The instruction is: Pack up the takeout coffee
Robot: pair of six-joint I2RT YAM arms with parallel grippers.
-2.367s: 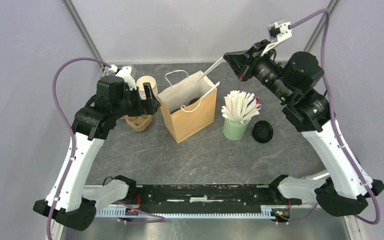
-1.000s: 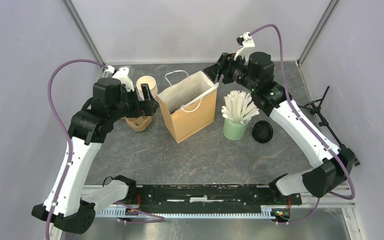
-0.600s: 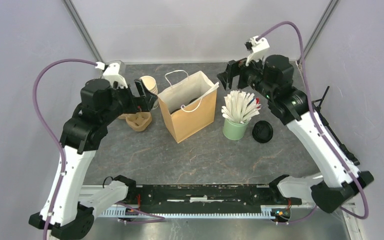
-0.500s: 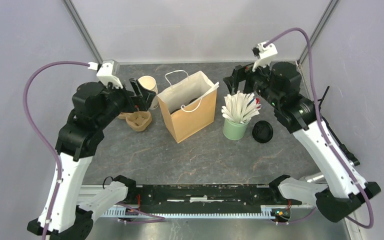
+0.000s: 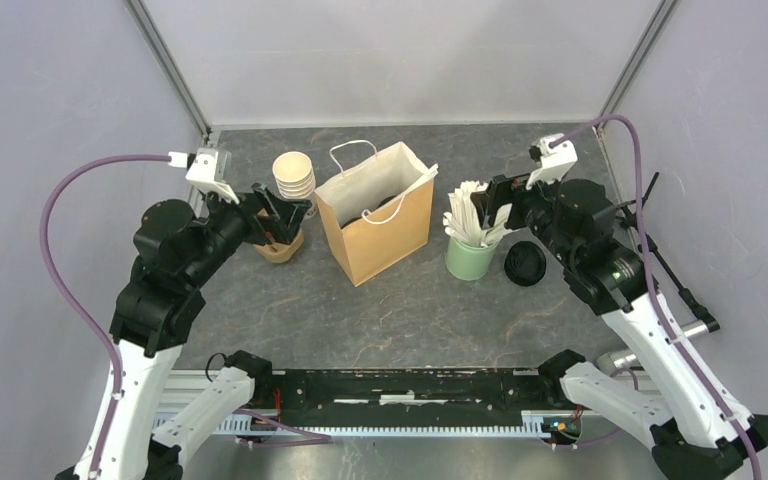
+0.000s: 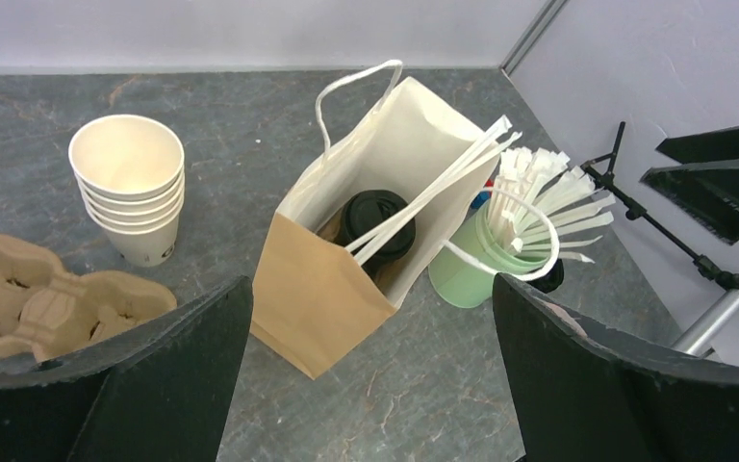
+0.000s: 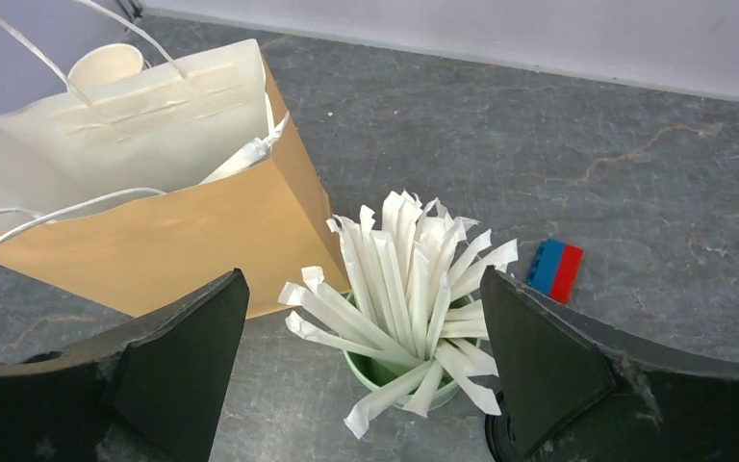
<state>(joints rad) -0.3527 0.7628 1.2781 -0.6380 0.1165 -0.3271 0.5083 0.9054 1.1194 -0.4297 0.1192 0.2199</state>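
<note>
Takeout coffee: one lidded cup (image 6: 375, 223), its round black lid facing up, stands inside the brown paper bag (image 5: 380, 245). The left wrist view looks down into the bag; whether a second cup stands beside it in the shadow cannot be told. Long white wrapped sticks (image 6: 443, 183) lean across the lid and out over the bag's rim towards 2 o'clock.

The bag stands upright and open near the middle of the table (image 5: 410, 315). At its 10 o'clock is a stack of lidless cups (image 5: 294, 175). At its 9 o'clock lies a cardboard cup carrier (image 5: 282, 250). At its 3 o'clock, just beside it, is a green cup (image 5: 468, 262) filled with white sticks (image 5: 480, 212). A round black object (image 5: 525, 263) lies at 3 o'clock of the green cup; whether a cup is beneath it cannot be told. A small blue-and-red block (image 7: 555, 270) lies on the table beyond the green cup.

Left claw (image 6: 370, 289): jaws wide apart, holding nothing, above the carrier. Right claw (image 7: 363, 279): jaws wide apart, holding nothing, at 1 o'clock of the green cup.
</note>
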